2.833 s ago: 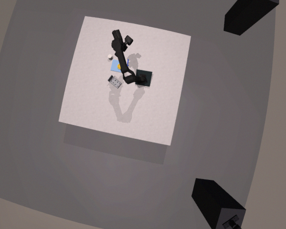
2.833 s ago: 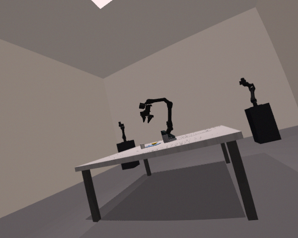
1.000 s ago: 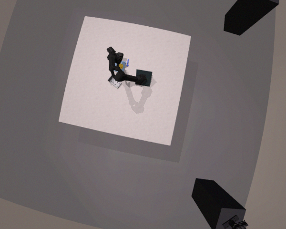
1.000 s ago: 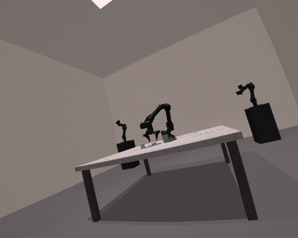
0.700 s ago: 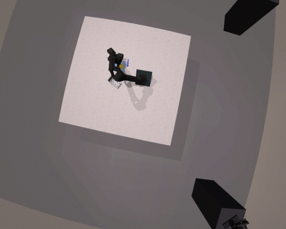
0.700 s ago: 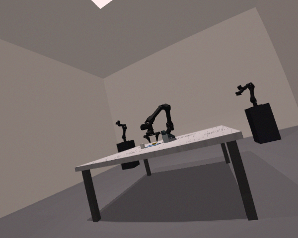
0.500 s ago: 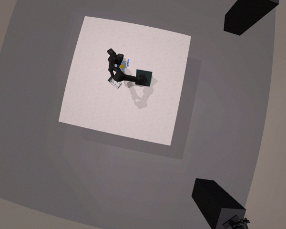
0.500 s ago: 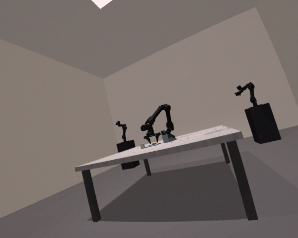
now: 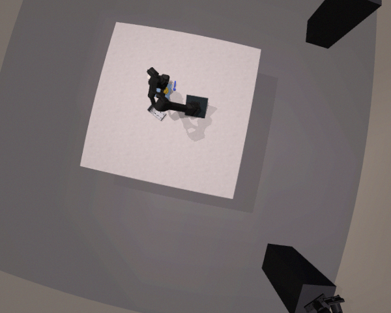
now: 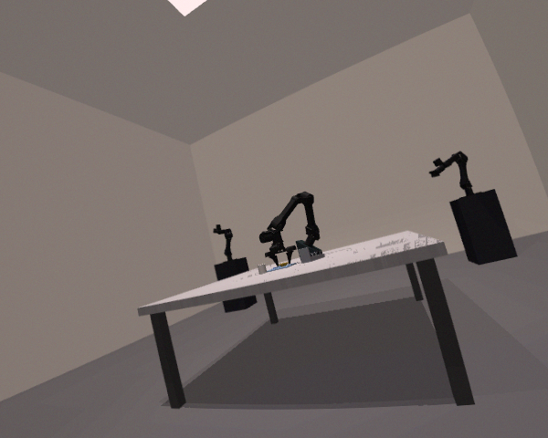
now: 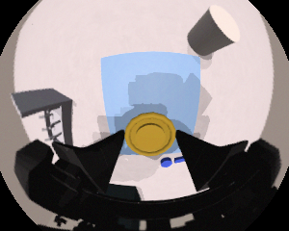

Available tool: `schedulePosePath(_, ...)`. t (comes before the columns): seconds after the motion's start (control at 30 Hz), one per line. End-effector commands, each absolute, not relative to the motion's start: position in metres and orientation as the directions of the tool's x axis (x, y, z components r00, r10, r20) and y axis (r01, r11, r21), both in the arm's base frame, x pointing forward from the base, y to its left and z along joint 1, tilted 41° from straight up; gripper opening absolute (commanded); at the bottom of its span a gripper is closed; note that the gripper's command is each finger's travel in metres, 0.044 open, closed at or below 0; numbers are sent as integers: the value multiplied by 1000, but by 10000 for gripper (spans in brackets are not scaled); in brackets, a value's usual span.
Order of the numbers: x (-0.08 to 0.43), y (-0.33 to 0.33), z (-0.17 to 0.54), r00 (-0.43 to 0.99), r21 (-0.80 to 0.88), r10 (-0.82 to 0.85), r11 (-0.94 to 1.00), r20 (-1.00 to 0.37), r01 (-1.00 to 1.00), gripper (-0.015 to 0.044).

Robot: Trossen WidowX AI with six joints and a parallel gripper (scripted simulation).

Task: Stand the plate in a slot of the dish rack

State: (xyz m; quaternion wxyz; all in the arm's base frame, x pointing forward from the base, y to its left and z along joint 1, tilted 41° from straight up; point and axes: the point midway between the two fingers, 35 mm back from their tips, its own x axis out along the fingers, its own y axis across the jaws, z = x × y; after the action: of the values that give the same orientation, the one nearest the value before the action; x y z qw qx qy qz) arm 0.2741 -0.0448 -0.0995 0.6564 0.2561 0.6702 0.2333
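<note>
The yellow round plate (image 11: pixel 150 134) (image 10: pixel 283 264) lies flat on a light blue cloth (image 11: pixel 151 63), at the cloth's edge nearer the gripper in the wrist view. The gripper (image 11: pixel 150 131) (image 10: pixel 282 264) is open and low over it, with one finger at each side of the plate; the fingertips appear close to its rim. Whether they touch it cannot be told. In the top view the arm partly hides the plate (image 9: pixel 165 90). The grey dish rack (image 11: pixel 42 99) (image 9: pixel 151 109) (image 10: pixel 305 255) stands on the table, at the left in the wrist view, with its rails showing and no plate in it.
A grey and white cup (image 11: pixel 212 31) (image 10: pixel 262 268) stands beyond the cloth's far right corner in the wrist view. A blue utensil (image 9: pixel 174 85) (image 11: pixel 166 162) lies beside the cloth. The arm's dark base (image 9: pixel 191 98) is near the rack.
</note>
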Motion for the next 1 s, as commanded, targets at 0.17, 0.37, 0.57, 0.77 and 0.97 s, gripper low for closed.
schedulePosePath(0.17, 274, -44, -99, -4, 652, 653, 757, -757, 43, 314)
schedulePosePath(0.37, 275, -46, -97, -4, 652, 653, 757, -758, 43, 215)
schedulePosePath(0.57, 282, -69, -78, -3, 648, 648, 761, -761, 44, 58)
schedulePosePath(0.77, 287, -91, -57, -1, 644, 645, 764, -764, 44, 0)
schedulePosePath(0.97, 289, -112, -35, -2, 643, 644, 765, -765, 44, 0)
